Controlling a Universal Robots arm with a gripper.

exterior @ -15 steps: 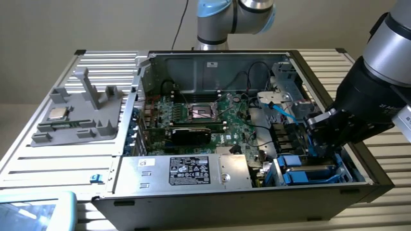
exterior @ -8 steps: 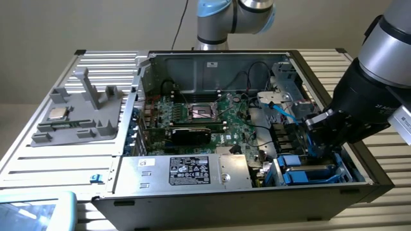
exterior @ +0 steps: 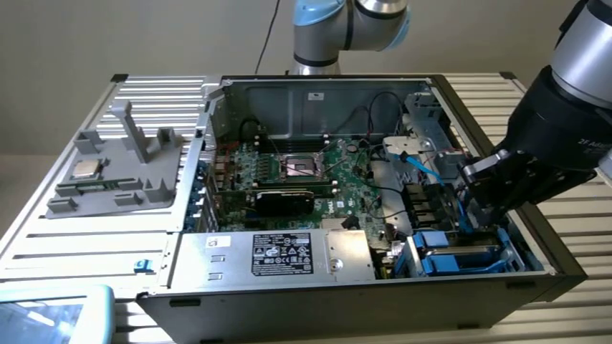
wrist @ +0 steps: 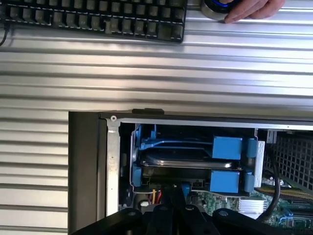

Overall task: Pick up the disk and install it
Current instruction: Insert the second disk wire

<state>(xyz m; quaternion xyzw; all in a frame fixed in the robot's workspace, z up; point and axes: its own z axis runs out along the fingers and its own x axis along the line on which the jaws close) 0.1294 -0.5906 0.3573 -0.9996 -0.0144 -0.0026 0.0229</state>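
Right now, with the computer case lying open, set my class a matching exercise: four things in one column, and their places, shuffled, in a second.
Things
1. disk
2. processor chip
3. keyboard
4. gripper

Places
A. on the slatted table beyond the case
B. on the grey holder outside the case, at the exterior view's left
C. in the blue-framed bay in the case's corner
D. shut, inside the case close beside the drive bay

Pairs: 1-C, 2-B, 3-A, 4-D

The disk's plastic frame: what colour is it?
Bright blue. The frame around the disk shows best in the wrist view, seated in the case's drive bay.
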